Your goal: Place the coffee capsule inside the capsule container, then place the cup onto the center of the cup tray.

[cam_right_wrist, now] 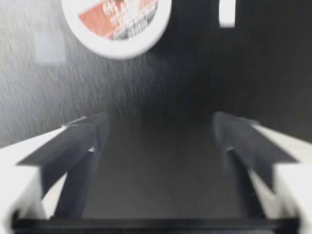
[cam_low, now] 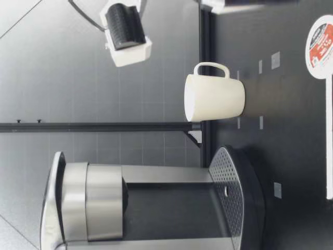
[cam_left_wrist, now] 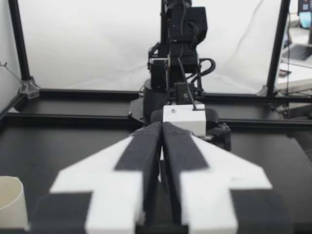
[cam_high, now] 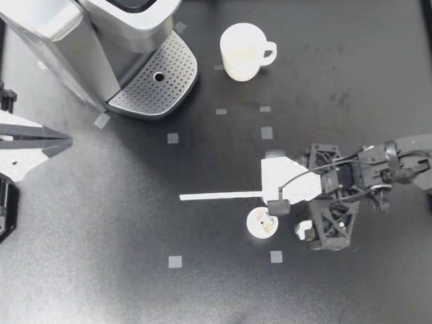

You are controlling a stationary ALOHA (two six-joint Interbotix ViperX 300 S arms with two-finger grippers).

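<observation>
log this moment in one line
left gripper: jaws shut | right gripper: jaws open by capsule | capsule: on table | cup: beside machine, off tray

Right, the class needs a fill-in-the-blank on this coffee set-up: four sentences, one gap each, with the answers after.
1. My left tool is ___, with nothing between its fingers.
2. My right tool is ___, hovering near the coffee capsule.
3. The coffee capsule sits lid up on the ___.
4. The cup stands upright, its handle pointing away from the ___.
Missing words: shut; open; table; coffee machine.
</observation>
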